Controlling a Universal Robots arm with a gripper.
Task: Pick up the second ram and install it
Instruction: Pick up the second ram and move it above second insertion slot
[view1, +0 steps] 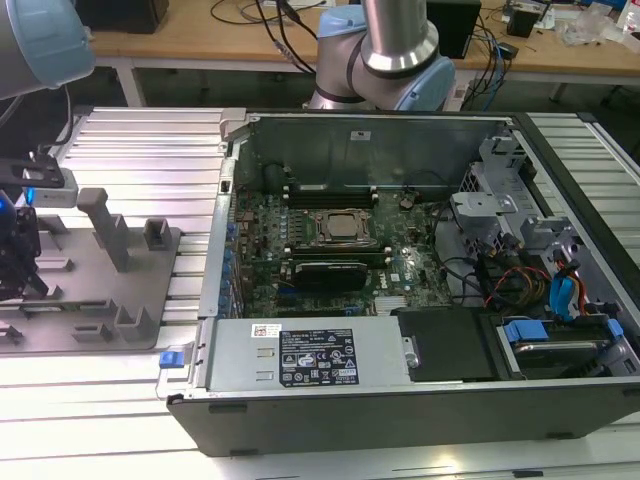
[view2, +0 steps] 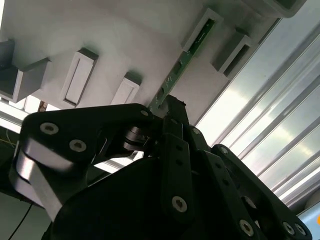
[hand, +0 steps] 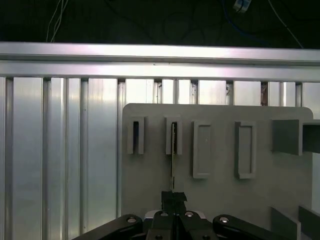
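Broadly, the exterior view shows a table of ribbed aluminium profiles carrying an open black computer case, with a wooden bench behind it. A flat grey fixture plate lies beside the case on the exterior view's left, and the black gripper hangs over the plate at that edge.

In the second wrist view, the gripper has its jaws clenched on the near end of the second ram, a long, narrow green circuit-board stick. The stick's long axis runs straight away from the fingertips across the grey plate, and its far end sits in a raised grey slot holder. Bright aluminium ribs run past the plate's edge.

In the first wrist view, the second ram appears edge-on as a thin line. It points from the gripper towards the table's cross rail, with its far end in the holder next to the end of a row of four. The plate rests on the ribbed table, and the room beyond is dark.
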